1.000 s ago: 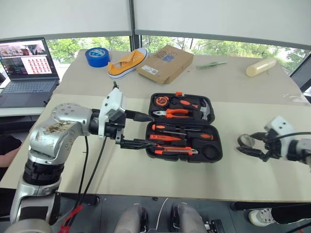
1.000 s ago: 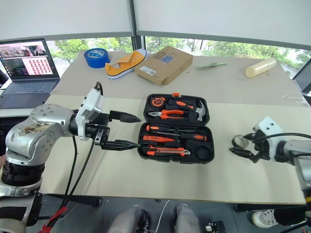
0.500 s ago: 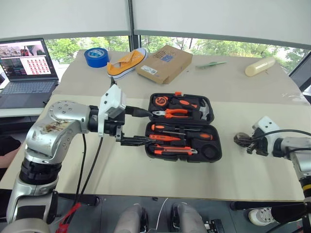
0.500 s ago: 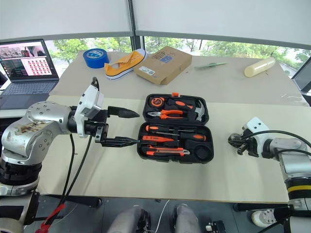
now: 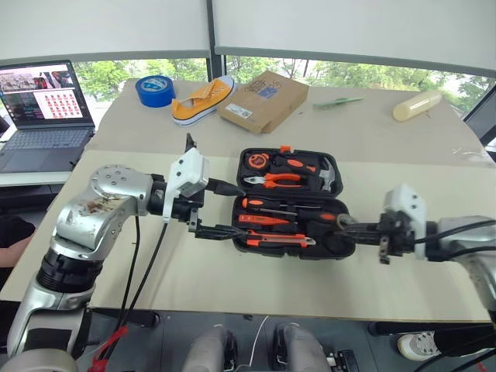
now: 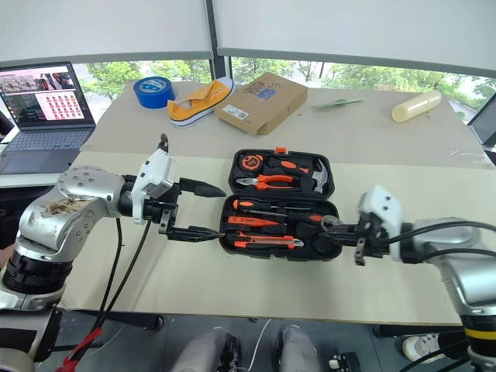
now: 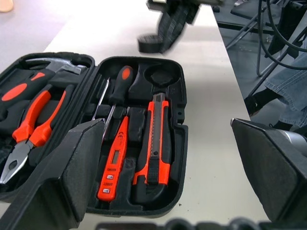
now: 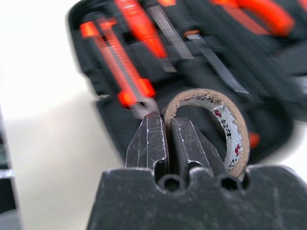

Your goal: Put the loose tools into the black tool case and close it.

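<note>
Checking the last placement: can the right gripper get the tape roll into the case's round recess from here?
Probably yes. The right gripper, shut on the tape roll, hangs just over the empty round recess of the open tool case; nothing lies between.

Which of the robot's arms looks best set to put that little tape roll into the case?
The right. Its right gripper is shut on the wall of the small tape roll and holds it over the black tool case, by the round slot. The left gripper is open, beside the case's other end.

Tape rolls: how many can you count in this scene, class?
2. The blue tape roll lies at the table's far left; the small tape roll is pinched by the right gripper above the case.
</note>
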`<state>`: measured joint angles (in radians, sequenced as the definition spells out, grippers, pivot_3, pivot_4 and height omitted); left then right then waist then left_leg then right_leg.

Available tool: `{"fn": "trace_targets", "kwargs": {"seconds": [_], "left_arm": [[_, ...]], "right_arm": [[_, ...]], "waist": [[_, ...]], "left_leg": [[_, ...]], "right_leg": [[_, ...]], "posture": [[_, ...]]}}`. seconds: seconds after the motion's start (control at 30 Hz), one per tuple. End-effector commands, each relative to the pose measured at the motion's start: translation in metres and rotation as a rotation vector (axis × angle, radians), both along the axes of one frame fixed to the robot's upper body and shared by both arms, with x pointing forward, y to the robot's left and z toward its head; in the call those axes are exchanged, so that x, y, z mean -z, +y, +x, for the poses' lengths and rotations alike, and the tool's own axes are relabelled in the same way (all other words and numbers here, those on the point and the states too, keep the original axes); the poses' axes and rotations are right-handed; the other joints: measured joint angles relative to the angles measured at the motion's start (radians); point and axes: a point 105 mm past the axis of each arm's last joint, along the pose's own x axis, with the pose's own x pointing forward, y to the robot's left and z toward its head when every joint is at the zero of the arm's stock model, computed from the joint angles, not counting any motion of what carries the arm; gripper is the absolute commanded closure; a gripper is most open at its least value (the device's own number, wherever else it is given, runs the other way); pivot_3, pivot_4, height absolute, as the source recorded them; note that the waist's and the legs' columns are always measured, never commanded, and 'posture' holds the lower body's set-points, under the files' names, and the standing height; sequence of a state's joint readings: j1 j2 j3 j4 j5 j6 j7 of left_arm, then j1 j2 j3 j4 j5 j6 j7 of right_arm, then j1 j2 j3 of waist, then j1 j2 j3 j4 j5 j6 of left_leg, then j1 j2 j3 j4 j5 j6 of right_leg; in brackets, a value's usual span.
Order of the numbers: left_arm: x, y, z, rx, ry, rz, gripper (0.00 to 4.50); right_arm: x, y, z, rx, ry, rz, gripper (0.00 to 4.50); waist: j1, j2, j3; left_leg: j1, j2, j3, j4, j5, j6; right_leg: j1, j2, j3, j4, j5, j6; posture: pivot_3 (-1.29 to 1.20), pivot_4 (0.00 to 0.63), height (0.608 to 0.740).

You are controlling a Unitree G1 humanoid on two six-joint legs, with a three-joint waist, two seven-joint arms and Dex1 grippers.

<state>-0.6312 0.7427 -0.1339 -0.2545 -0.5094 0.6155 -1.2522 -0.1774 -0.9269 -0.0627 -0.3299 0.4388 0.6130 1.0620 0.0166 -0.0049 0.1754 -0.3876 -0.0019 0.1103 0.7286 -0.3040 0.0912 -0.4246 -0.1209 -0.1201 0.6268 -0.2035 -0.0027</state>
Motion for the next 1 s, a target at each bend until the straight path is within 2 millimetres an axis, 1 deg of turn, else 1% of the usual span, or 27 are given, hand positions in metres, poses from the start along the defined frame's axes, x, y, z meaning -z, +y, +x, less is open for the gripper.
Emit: {"fn": "trace_targets", "kwargs": {"seconds": [0.03, 0.2, 0.27, 0.3, 0.37, 0.4, 0.5, 0.63, 0.7, 0.73, 0.77, 0.8, 0.83, 0.87, 0.9, 0.97, 1.0], "left_arm": [[-0.01, -0.002, 0.0, 0.023, -0.055, -0.002, 0.0], [-0.011, -0.001, 0.002, 0.021, -0.063, 0.009, 0.0], [-0.01, 0.0, 0.003, 0.019, -0.065, 0.014, 0.0], [-0.01, 0.001, 0.003, 0.019, -0.066, 0.015, 0.0], [-0.01, 0.001, 0.004, 0.019, -0.068, 0.017, 0.0], [-0.01, 0.001, 0.004, 0.018, -0.069, 0.017, 0.0], [-0.01, 0.001, 0.005, 0.017, -0.072, 0.018, 0.0], [-0.011, 0.002, 0.011, 0.005, -0.084, 0.018, 0.0], [-0.011, 0.003, 0.016, -0.025, -0.09, 0.016, 0.0], [-0.011, 0.005, 0.02, -0.056, -0.088, 0.016, 0.0], [-0.008, 0.01, 0.029, -0.11, -0.085, 0.014, 0.0], [-0.006, 0.015, 0.036, -0.162, -0.08, 0.014, 0.0], [-0.001, 0.022, 0.047, -0.232, -0.071, 0.018, 0.26], [0.002, 0.028, 0.054, -0.284, -0.069, 0.023, 0.52], [0.009, 0.035, 0.061, -0.331, -0.07, 0.041, 0.75], [0.021, 0.047, 0.07, -0.397, -0.071, 0.076, 1.5], [0.026, 0.051, 0.073, -0.422, -0.069, 0.087, 1.92]], "right_arm": [[0.009, 0.0, 0.0, 0.012, -0.022, -0.069, 4.45], [0.02, 0.001, -0.006, -0.001, 0.009, -0.091, 4.45], [0.02, 0.002, -0.008, -0.007, 0.008, -0.097, 3.7], [0.019, 0.002, -0.009, -0.013, 0.006, -0.099, 3.52], [0.015, 0.006, -0.012, -0.036, 0.004, -0.093, 2.81], [0.013, 0.007, -0.014, -0.047, 0.002, -0.093, 2.56], [0.008, 0.009, -0.019, -0.068, -0.002, -0.089, 1.57], [-0.008, 0.006, -0.02, -0.074, -0.026, -0.097, 0.17], [-0.018, -0.002, -0.015, -0.043, -0.05, -0.091, 0.17], [-0.025, -0.007, -0.009, -0.009, -0.063, -0.074, 0.17], [-0.034, -0.017, 0.0, 0.053, -0.081, -0.04, 0.17], [-0.041, -0.026, 0.01, 0.114, -0.098, -0.01, 0.43], [-0.046, -0.037, 0.018, 0.176, -0.112, 0.018, 0.74], [-0.049, -0.046, 0.024, 0.22, -0.124, 0.03, 0.94], [-0.05, -0.055, 0.031, 0.267, -0.138, 0.032, 1.31], [-0.047, -0.07, 0.041, 0.337, -0.158, 0.022, 1.93], [-0.044, -0.076, 0.045, 0.361, -0.162, 0.016, 2.32]], "waist": [[0.001, 0.0, 0.0], [-0.001, 0.0, 0.0], [-0.002, 0.0, 0.0], [-0.001, 0.0, 0.0], [-0.001, 0.0, 0.0], [-0.001, 0.0, 0.0], [0.001, 0.0, 0.0], [0.001, 0.0, 0.0], [0.001, 0.0, 0.0], [0.001, 0.0, 0.0], [0.001, 0.0, 0.0], [0.001, 0.0, 0.0], [0.001, 0.0, 0.0], [0.0, 0.0, 0.0], [0.001, 0.0, 0.0], [0.002, -0.001, 0.0], [0.001, -0.001, 0.0]], "left_leg": [[0.0, 0.0, 0.0, 0.0, 0.0, 0.0], [-0.001, 0.0, 0.0, 0.0, 0.0, 0.0], [0.0, 0.0, 0.0, 0.0, 0.0, 0.0], [0.0, 0.0, 0.0, 0.0, 0.0, 0.0], [0.0, 0.0, 0.0, 0.0, 0.0, 0.0], [0.0, 0.0, 0.0, 0.0, 0.0, 0.0], [-0.001, 0.0, 0.0, 0.0, 0.0, 0.0], [0.0, 0.0, 0.0, 0.0, 0.0, 0.0], [-0.001, 0.001, 0.0, 0.0, 0.0, 0.0], [-0.001, 0.001, 0.0, 0.0, 0.0, 0.0], [-0.001, 0.001, 0.0, 0.0, 0.0, 0.0], [0.0, 0.001, 0.0, 0.0, 0.0, 0.0], [-0.001, 0.0, 0.0, 0.0, 0.0, 0.0], [0.0, 0.0, 0.0, 0.0, 0.0, 0.0], [0.0, 0.0, 0.0, 0.0, 0.0, 0.0], [0.0, 0.0, 0.0, 0.0, 0.0, 0.0], [-0.001, 0.0, 0.0, -0.001, 0.0, 0.0]], "right_leg": [[0.0, 0.0, 0.0, 0.0, 0.0, 0.0], [0.0, 0.001, 0.0, 0.0, 0.0, 0.0], [0.0, 0.001, 0.0, 0.0, 0.0, 0.001], [0.0, 0.002, 0.0, 0.0, -0.001, 0.001], [0.0, 0.005, 0.0, 0.0, -0.001, 0.001], [0.0, 0.005, 0.0, 0.0, -0.001, 0.001], [0.0, 0.005, 0.0, 0.0, -0.001, 0.001], [0.0, 0.005, 0.0, 0.0, -0.001, 0.001], [-0.001, 0.005, 0.0, 0.0, -0.001, 0.001], [-0.001, 0.005, 0.0, 0.0, -0.001, 0.001], [-0.001, 0.005, 0.0, -0.001, 0.0, 0.0], [0.0, 0.005, 0.0, -0.001, 0.0, 0.0], [-0.001, 0.005, 0.0, -0.001, 0.0, 0.0], [0.0, 0.005, 0.0, -0.001, 0.0, 0.0], [0.0, 0.005, 0.0, 0.0, 0.0, 0.0], [0.0, 0.006, 0.0, 0.0, 0.0, 0.0], [-0.001, 0.006, -0.001, 0.0, 0.0, -0.001]], "posture": [[0.0, 0.15, 0.731], [0.0, 0.15, 0.731], [0.0, 0.15, 0.731], [0.0, 0.15, 0.731], [0.0, 0.15, 0.731], [0.0, 0.15, 0.731], [0.0, 0.15, 0.731], [0.0, 0.15, 0.731], [0.0, 0.15, 0.731], [0.0, 0.15, 0.731], [0.0, 0.15, 0.731], [0.0, 0.15, 0.731], [0.0, 0.15, 0.731], [0.0, 0.15, 0.731], [0.0, 0.15, 0.731], [0.0, 0.15, 0.731], [0.0, 0.15, 0.731]]}}
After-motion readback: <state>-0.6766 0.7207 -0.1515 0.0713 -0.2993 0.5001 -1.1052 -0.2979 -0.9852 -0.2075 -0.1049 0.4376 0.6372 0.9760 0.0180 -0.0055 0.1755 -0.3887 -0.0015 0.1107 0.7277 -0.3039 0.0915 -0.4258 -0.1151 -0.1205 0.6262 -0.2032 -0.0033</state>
